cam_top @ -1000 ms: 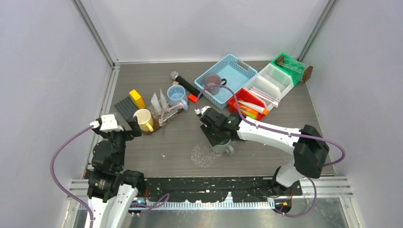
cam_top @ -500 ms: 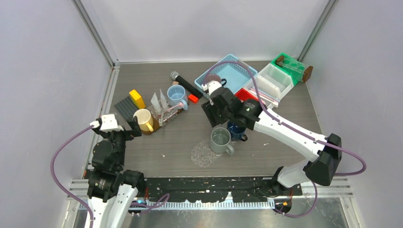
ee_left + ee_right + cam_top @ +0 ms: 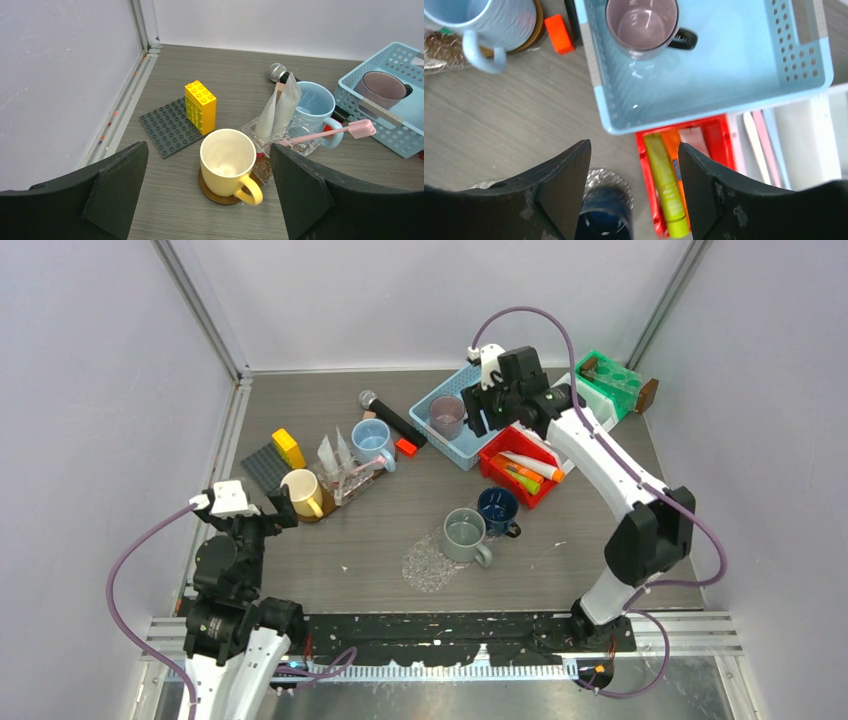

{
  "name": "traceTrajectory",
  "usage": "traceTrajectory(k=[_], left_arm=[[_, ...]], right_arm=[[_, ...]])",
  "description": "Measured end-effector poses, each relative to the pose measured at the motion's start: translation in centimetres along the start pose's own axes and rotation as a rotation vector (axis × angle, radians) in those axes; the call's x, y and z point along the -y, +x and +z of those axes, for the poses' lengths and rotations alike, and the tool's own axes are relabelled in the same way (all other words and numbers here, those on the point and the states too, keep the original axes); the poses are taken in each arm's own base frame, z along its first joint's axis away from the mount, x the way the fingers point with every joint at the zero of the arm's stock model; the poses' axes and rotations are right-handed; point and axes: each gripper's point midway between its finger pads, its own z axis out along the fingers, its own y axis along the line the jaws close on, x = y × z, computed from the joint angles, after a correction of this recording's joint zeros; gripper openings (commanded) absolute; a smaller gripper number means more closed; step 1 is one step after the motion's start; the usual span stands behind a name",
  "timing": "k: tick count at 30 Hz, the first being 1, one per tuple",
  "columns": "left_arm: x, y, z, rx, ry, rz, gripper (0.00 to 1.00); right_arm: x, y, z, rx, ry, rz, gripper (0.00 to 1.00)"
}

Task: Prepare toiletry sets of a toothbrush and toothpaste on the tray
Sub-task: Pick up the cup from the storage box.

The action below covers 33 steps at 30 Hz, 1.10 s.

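Your right hand [image 3: 634, 170] hangs wide and empty over the blue basket beside the red tray [image 3: 716, 142], where toothpaste tubes [image 3: 665, 187] lie packed side by side. Toothbrushes [image 3: 769, 150] sit in the white bin [image 3: 804, 130] beside it. If you drop straight down, you may snag the basket [image 3: 734, 60].

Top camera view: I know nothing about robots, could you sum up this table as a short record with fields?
Right end effector: open, empty, above blue basket, beside red bin
Left end effector: open, empty, facing yellow mug
Red bin: green toothpaste tube, orange toothpaste tube beside it
White tray: slim toothbrushes
Blue basket: purple mug
Sets paired: none seen
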Motion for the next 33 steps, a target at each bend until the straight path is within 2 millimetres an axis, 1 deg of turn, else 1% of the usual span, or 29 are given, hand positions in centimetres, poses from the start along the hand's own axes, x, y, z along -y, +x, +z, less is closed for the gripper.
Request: traceTrajectory(k=[3, 6, 10, 16, 21, 30, 33], left_arm=[[0.0, 0.0, 0.0, 0.000, 0.000, 0.000, 0.95], [0.0, 0.1, 0.0, -0.002, 0.000, 0.001, 0.95], [0.0, 0.2, 0.1, -0.006, 0.000, 0.002, 0.95], [0.1, 0.6, 0.4, -0.026, 0.000, 0.009, 0.95], [0.2, 1.1, 0.7, -0.047, 0.000, 0.016, 0.95], [0.4, 1.7, 1.2, -0.077, 0.001, 0.027, 0.95], [0.5, 1.8, 1.3, -0.082, 0.003, 0.028, 0.95]], right_arm=[[1.7, -1.0, 2.2, 0.007, -0.029, -0.018, 0.69], [2.5, -1.5, 4.1, 0.004, -0.062, -0.048, 0.66], [2.9, -2.0, 7.4, -0.004, -0.103, -0.120, 0.65], [3.0, -1.0, 11.9, -0.044, -0.155, -0.211, 0.63], [3.4, -1.2, 15.3, -0.043, -0.169, -0.261, 0.62], [4.1, -1.4, 19.3, -0.017, -0.169, -0.321, 0.61], [4.1, -1.1, 20.6, -0.012, -0.172, -0.325, 0.61]])
